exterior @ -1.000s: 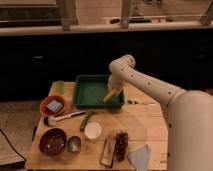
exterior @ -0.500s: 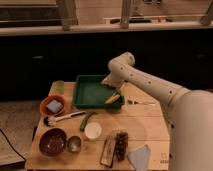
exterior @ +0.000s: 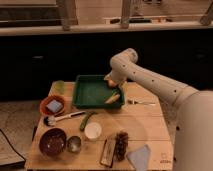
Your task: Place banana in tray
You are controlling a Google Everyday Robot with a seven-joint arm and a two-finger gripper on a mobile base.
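Shows a wooden table (exterior: 145, 127) with a white robot arm (exterior: 150, 82) reaching in from the right. Holds 1 dark green tray (exterior: 90, 92) at the table's far side. Places the gripper (exterior: 113, 83) over the tray's right edge, just above the banana (exterior: 112, 98); it grips nothing, but cannot tell how far open it is. Finds the banana lying inside the tray, near its right front corner, apart from the gripper. Leaves 1 dark bowl (exterior: 52, 141), 1 orange bowl (exterior: 46, 104) and 1 long green vegetable (exterior: 87, 120) in front.
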